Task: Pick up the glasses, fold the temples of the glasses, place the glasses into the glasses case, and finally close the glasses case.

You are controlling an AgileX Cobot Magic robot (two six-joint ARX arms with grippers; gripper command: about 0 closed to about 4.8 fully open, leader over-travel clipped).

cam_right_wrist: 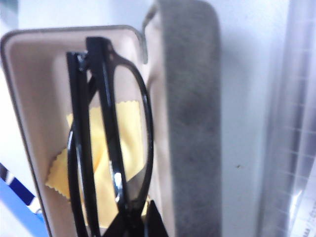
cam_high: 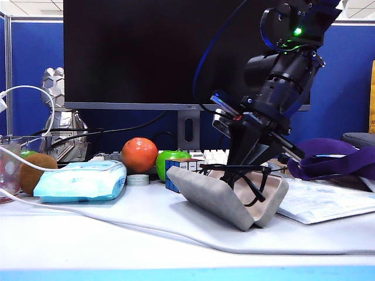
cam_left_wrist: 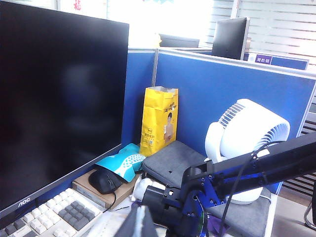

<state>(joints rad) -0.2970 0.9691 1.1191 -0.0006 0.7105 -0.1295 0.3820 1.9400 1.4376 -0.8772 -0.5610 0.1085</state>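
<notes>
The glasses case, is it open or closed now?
Open. The glasses case has its lid swung down, beige lining showing, while the right end effector holds the glasses over it.

A white desk point(cam_high: 117, 234) carries the objects. Toward its left a light-blue tissue pack point(cam_high: 82, 181) is laid flat, with a kiwi point(cam_high: 35, 172) beside it. Behind are set an orange fruit point(cam_high: 139, 154), a green apple point(cam_high: 171, 160), a tape roll point(cam_high: 137, 180) and a Rubik's cube point(cam_high: 179, 173). The open grey glasses case point(cam_high: 225, 199) sits mid-desk — papers point(cam_high: 328, 202) are spread at its right.
</notes>
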